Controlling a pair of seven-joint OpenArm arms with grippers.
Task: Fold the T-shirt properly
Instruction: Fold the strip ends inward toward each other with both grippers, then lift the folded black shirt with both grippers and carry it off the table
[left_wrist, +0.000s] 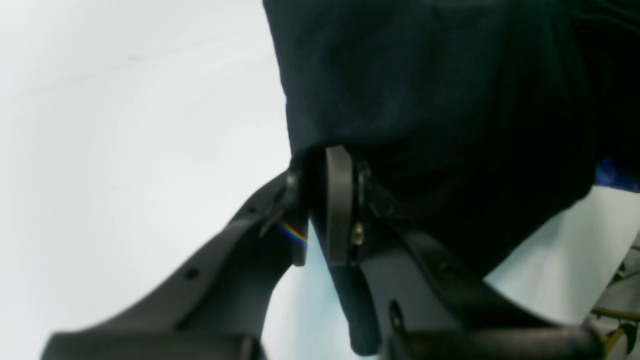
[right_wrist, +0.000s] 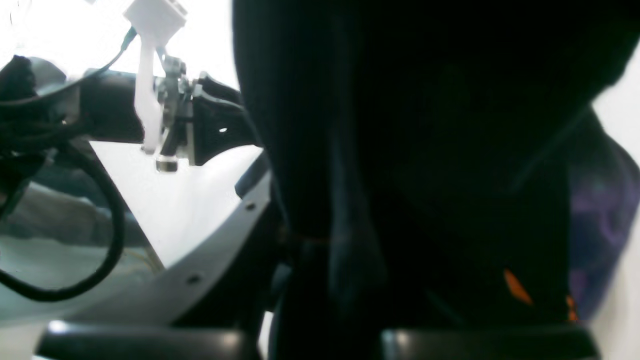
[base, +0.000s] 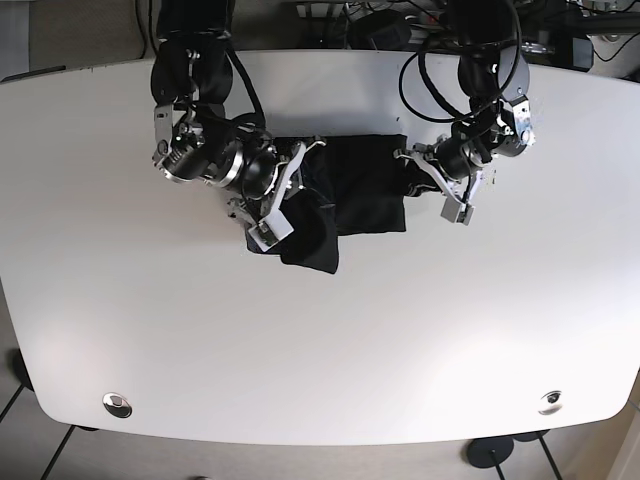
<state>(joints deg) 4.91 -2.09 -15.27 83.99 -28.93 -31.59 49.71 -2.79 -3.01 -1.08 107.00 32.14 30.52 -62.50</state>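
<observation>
Both arms are on the dark T-shirt (base: 345, 195), bunched near the far middle of the white table (base: 320, 340). The left gripper (left_wrist: 325, 200) pinches a fold of cloth, fingers nearly together. The right gripper (right_wrist: 320, 260) is buried in fabric; it is holding the cloth.

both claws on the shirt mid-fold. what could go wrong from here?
1. The left claw pinches only a thin edge of the T-shirt; it may slip out if pulled.
2. Around the right claw the cloth is bunched and hangs lower than the rest, so the fold may land skewed.
3. Fabric fills the right wrist view, so how much cloth that claw holds is hard to see.
</observation>
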